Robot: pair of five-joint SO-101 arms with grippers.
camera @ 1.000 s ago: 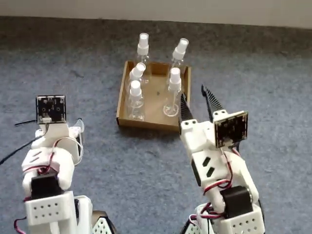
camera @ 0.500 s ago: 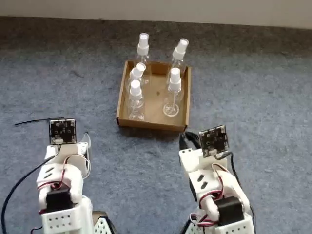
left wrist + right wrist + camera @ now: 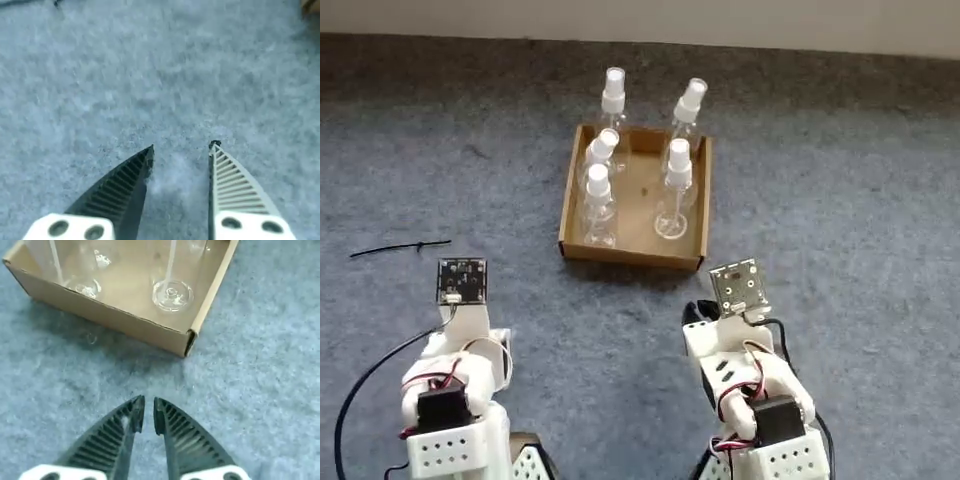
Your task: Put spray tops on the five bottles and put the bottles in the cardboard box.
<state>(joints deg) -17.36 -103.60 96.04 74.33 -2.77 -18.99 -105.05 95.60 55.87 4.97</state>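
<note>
Five clear bottles with white spray tops stand in the cardboard box [image 3: 632, 252] at the middle of the carpet. Two are at its far side [image 3: 613, 95] [image 3: 690, 102], and three are nearer [image 3: 601, 150] [image 3: 678, 165] [image 3: 597, 192]. My right gripper [image 3: 148, 407] hangs just in front of the box's near wall [image 3: 125, 320], shut, with nothing held. Bottle bases [image 3: 172, 292] show through the box's open top. My left gripper [image 3: 182, 148] is open over bare carpet, left of the box, whose corner [image 3: 311, 4] shows.
Grey carpet covers the whole table. A thin black cable tie [image 3: 400, 248] lies on it left of the box, ahead of the left arm [image 3: 455, 360]. The right arm [image 3: 745, 370] is folded back at the near edge.
Both arms have drawn back toward the near edge. The right gripper, open beside the box's right front corner a second ago, has pulled away and shut.
</note>
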